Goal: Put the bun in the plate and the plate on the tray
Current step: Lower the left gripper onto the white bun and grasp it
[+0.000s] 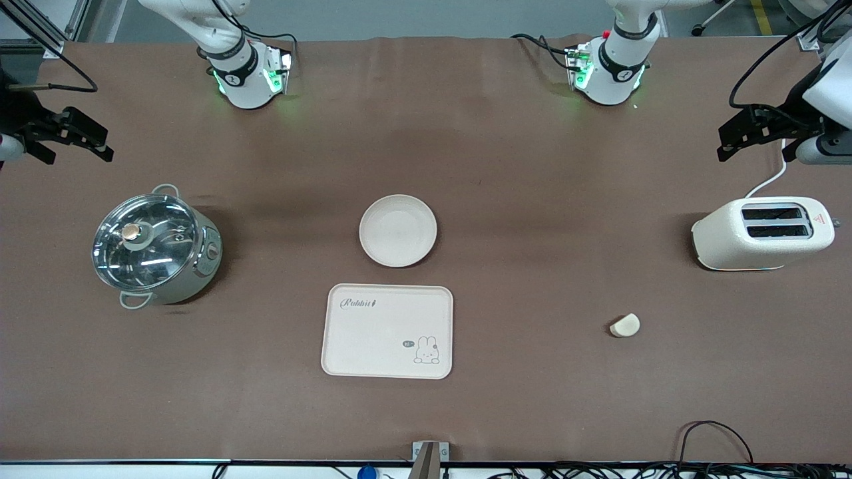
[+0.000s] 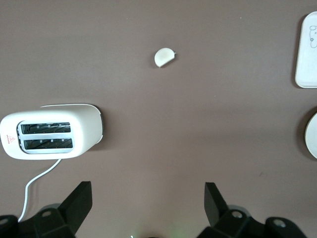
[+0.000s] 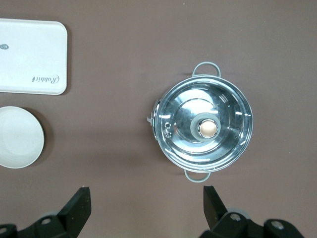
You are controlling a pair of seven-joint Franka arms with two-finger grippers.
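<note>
Up high, the left gripper waits with fingers spread wide over the table's end near the white toaster. The right gripper waits spread too. The small pale cream bun lies well apart from both.

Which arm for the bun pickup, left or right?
Left. The bun lies toward the left arm's end of the table, near the toaster, and the open left pincer hangs above that end. The right pincer, also open, is over the pot's end.
</note>
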